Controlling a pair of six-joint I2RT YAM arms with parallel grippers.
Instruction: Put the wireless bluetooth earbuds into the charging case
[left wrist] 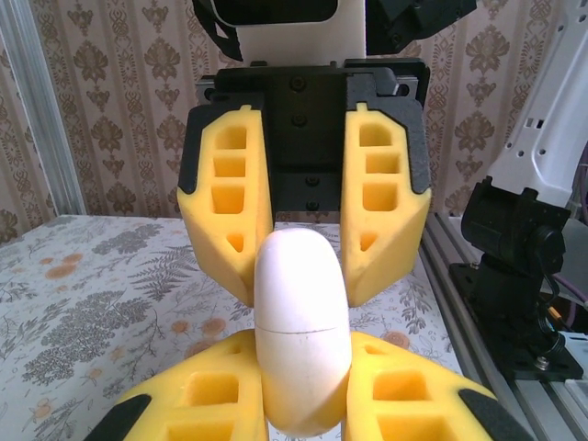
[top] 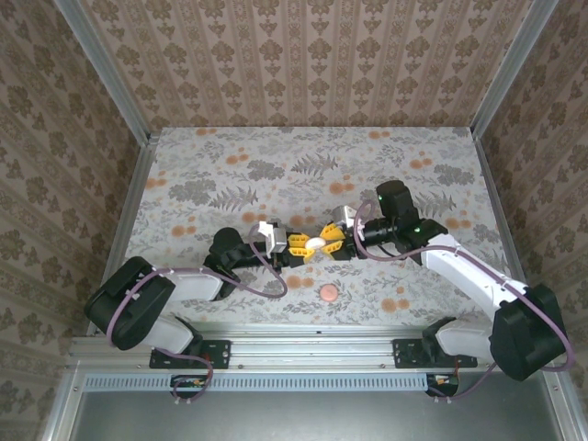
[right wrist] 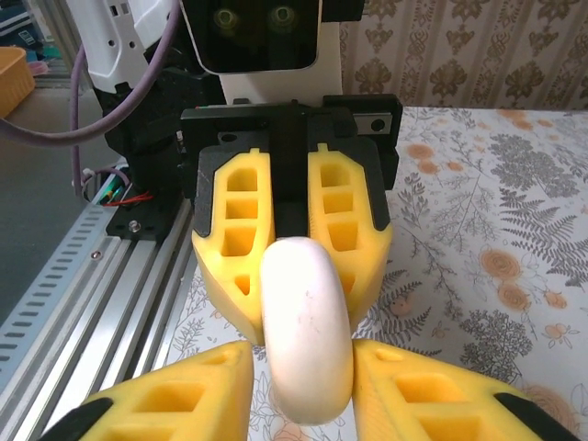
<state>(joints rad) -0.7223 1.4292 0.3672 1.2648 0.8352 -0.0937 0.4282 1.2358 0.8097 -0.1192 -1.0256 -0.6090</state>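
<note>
The white oval charging case (top: 314, 243) is held off the table between both grippers, its lid seam closed (left wrist: 301, 322). My left gripper (left wrist: 303, 386) is shut on its lower half, both yellow pads pressed against it. My right gripper (right wrist: 303, 377) faces it from the other side with its jaws close around the case's other end (right wrist: 305, 322). One pad touches the case, and a thin gap shows at the other. The earbuds are out of view.
A round pink disc (top: 327, 293) lies on the floral table near the front edge, just below the grippers. The aluminium rail (top: 303, 344) carries both arm bases. Patterned walls enclose the table on three sides.
</note>
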